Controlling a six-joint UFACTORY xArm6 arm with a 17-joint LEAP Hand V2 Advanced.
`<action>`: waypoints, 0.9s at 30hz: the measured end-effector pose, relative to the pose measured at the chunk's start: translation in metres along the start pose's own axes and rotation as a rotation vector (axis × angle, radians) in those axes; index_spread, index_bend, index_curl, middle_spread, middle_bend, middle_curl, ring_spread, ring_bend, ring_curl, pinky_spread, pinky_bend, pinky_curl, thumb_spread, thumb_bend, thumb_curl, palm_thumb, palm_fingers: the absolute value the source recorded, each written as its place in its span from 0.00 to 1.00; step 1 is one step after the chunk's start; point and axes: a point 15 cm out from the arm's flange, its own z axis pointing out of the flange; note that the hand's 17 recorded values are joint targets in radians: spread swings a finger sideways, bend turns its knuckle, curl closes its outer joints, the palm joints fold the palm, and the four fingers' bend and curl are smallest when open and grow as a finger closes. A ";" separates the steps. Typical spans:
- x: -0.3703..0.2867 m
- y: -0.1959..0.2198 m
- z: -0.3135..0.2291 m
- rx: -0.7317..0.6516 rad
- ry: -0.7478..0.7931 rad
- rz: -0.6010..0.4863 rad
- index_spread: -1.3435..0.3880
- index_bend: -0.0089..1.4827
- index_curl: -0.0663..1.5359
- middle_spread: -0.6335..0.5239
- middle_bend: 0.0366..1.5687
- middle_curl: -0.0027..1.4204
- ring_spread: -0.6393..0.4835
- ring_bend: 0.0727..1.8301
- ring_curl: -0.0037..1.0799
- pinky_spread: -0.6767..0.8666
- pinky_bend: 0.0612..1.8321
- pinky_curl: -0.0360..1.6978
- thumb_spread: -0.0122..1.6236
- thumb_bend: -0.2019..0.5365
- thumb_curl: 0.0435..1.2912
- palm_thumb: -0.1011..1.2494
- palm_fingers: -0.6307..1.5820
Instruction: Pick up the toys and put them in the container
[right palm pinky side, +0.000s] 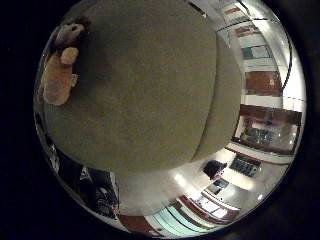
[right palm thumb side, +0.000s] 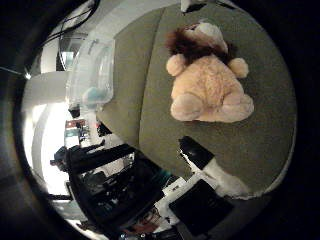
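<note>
Plush lion (right palm thumb side: 207, 80) lies alone on the olive cushion (right palm pinky side: 145, 85), nothing touching it. Clear plastic container (right palm thumb side: 92, 70) sits at the cushion's edge, well apart. Hand (right palm thumb side: 205, 165) hovers above, one finger extended, holding nothing.

Dim views, bright glare from room lights at the rims, strong edge bending, soft focus throughout

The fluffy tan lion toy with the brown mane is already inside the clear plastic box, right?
No. The fluffy tan lion toy with the brown mane lies on the round olive-green cushion, not inside the clear plastic box, which stands beside the cushion. The thumb side palm view shows both.
</note>
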 end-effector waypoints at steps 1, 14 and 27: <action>0.000 0.000 0.003 -0.002 -0.002 -0.001 0.54 0.14 0.27 0.62 0.08 0.17 0.75 0.07 0.24 0.66 0.20 0.11 0.60 0.24 0.24 0.60 0.31; -0.008 -0.023 0.034 -0.009 -0.005 0.002 0.56 0.20 0.28 0.64 0.08 0.16 0.76 0.07 0.24 0.66 0.19 0.11 0.60 0.24 0.24 0.60 0.32; 0.003 -0.029 0.033 0.028 0.024 0.002 0.54 0.76 0.42 0.48 0.14 0.20 0.68 0.04 0.13 0.65 0.09 0.08 0.56 0.26 0.33 0.82 0.46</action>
